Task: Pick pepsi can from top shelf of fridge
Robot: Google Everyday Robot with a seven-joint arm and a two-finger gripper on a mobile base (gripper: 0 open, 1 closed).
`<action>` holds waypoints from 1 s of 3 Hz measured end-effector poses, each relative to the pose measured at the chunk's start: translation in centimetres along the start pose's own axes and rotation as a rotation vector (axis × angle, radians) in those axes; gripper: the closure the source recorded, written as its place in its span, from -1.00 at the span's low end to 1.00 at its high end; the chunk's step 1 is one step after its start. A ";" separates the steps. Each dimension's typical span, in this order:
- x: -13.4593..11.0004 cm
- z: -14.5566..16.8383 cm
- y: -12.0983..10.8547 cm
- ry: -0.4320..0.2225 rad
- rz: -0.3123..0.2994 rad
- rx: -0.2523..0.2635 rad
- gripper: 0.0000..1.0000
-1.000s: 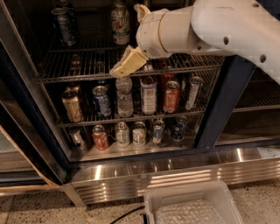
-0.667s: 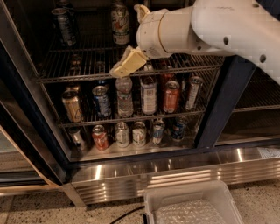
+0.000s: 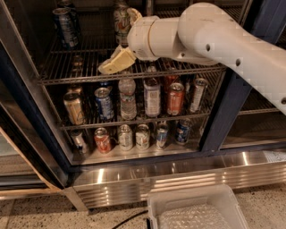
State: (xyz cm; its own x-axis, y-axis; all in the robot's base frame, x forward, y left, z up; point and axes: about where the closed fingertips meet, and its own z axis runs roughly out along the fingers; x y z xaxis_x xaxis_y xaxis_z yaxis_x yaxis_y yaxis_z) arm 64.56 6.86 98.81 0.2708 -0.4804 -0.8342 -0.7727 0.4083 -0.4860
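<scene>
The pepsi can point(image 3: 65, 26), dark navy with a silver rim, stands at the far left of the top shelf point(image 3: 67, 68) inside the fridge point(image 3: 222, 112). My gripper point(image 3: 123, 38) is in front of the top shelf, to the right of the can and apart from it. Its tan fingers are spread open and empty: one point(image 3: 114, 62) points down-left near the shelf's front rail, the other point(image 3: 133, 13) points up. A taller green-and-white bottle point(image 3: 119, 20) stands just behind the gripper.
The middle rack holds several cans and bottles point(image 3: 152, 96), and more cans point(image 3: 143, 136) line the bottom. The open door frame point(image 3: 20, 129) is at the left. A ribbed steel base point(image 3: 178, 175) runs below, with a white plastic bin point(image 3: 196, 210) on the floor.
My gripper and wrist have shifted a little to the left along the top shelf, toward the pepsi can. The cans and bottles have not moved.
</scene>
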 end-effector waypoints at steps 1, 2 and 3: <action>0.3 2.7 -0.4 -0.041 0.028 -0.018 -1.00; -0.2 4.8 -1.2 -0.075 0.021 -0.036 -1.00; -1.3 8.7 -2.0 -0.126 0.005 -0.106 -1.00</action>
State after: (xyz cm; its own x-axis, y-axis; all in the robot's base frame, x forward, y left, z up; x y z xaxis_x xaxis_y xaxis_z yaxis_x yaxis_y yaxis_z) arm 70.76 13.38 98.60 0.3314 -0.3748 -0.8659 -0.8287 0.3232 -0.4570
